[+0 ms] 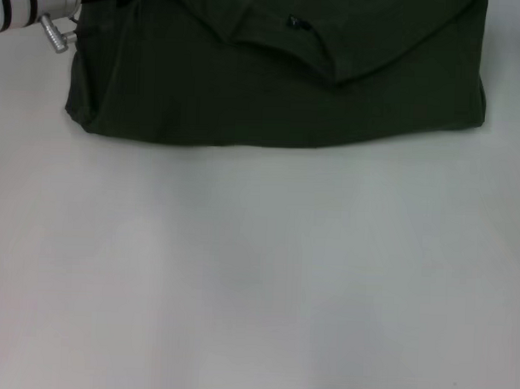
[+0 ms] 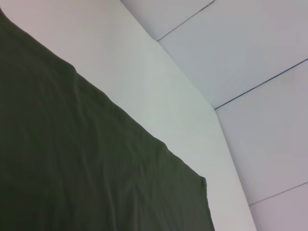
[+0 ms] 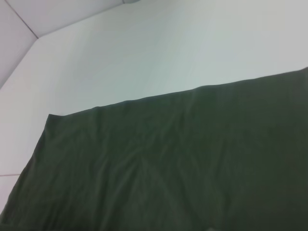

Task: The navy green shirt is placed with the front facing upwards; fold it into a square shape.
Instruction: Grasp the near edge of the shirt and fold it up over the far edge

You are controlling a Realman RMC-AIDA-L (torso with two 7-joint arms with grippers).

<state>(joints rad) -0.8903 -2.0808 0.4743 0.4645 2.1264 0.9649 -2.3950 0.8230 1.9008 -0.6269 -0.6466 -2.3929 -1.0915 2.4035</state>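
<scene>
Fingers of neither arm show in any view, so I cannot tell whether they are spread or pressed together; only the left arm's silver wrist section (image 1: 27, 5) with a green light enters the head view at the far left corner, above the shirt's left edge. The right arm is out of sight in the head view.

The navy green shirt (image 1: 272, 84) lies on the white tabletop (image 1: 257, 271) at the far side, already doubled into a wide band: a straight folded edge faces the robot, and the collar with its small black neck label (image 1: 296, 23) lies on top. It is probably mid-fold, though its far part is cut off.

To square it, the next fold should carry one short end across to meet the other, corners aligned and the cloth kept taut so the layers do not slide.

Nothing else stands on the tabletop near the shirt; both wrist views show only cloth, bare surface and panelled walls (image 2: 260, 53) beyond.
</scene>
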